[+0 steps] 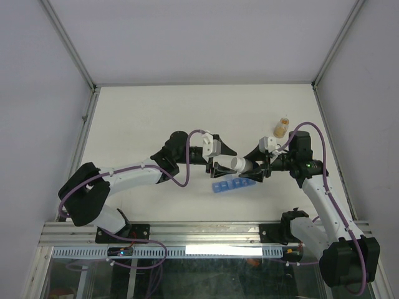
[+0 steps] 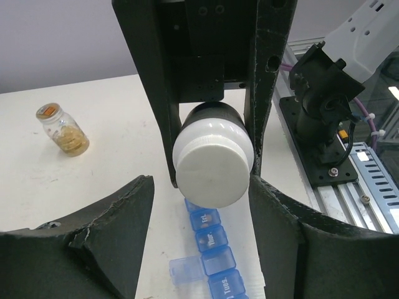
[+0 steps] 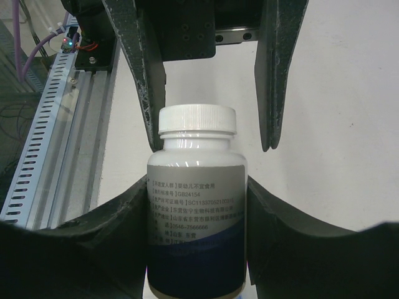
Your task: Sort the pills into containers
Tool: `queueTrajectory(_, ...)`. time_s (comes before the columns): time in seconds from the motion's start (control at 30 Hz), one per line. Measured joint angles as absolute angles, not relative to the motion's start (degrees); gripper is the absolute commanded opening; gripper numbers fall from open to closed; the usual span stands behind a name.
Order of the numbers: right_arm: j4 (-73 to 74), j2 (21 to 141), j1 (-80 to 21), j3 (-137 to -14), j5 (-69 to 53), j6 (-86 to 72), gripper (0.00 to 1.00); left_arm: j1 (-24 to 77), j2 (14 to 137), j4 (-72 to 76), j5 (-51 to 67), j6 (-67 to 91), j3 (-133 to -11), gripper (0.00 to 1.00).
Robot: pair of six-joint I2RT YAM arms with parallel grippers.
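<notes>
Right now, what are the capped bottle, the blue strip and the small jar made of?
Bottle: likely opaque white plastic, ribbed cap, matte printed label.
Pill organiser: translucent blue plastic, glossy, table shows through.
Jar: clear; glass or plastic unclear, tan contents visible.

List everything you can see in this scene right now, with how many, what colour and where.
white bottle: one, white with a white cap, held sideways above the table, cap toward the left arm.
pill organiser strip: one, translucent blue, on the table by the bottle, one lid open.
amber jar: one, amber-tan, upright on the table, apart from the rest.
table: one, off-white.
left gripper: one, black, open around the bottle's cap.
right gripper: one, black, shut on the bottle's body.
</notes>
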State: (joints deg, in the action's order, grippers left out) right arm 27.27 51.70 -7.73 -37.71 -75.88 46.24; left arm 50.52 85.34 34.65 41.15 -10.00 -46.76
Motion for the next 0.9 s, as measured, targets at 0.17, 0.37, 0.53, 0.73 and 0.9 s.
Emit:
queueTrajectory(0.17,27.3,51.7,-7.7,-37.7,-75.9,46.2,0.00,50.5,85.6,35.2,41.7,-8.7,-47.5,0.65)
queueTrajectory(0.37,27.3,51.7,-7.7,-37.7,-75.9,46.2,0.00,50.5,85.6,36.1,42.2,-7.6,-47.5,0.62)
queueTrajectory(0.53,27.3,51.7,-7.7,-37.7,-75.9,46.2,0.00,50.5,85.6,36.2,42.5,-6.5,-47.5,0.58)
queueTrajectory(0.73,27.3,51.7,-7.7,-37.7,-75.9,46.3,0.00,50.5,85.7,37.7,43.9,-3.6,-47.5,0.31)
queueTrajectory(0.9,27.2,51.7,-7.7,-37.7,-76.3,46.3,0.00,50.5,85.9,39.3,43.6,0.8,-47.3,0.04)
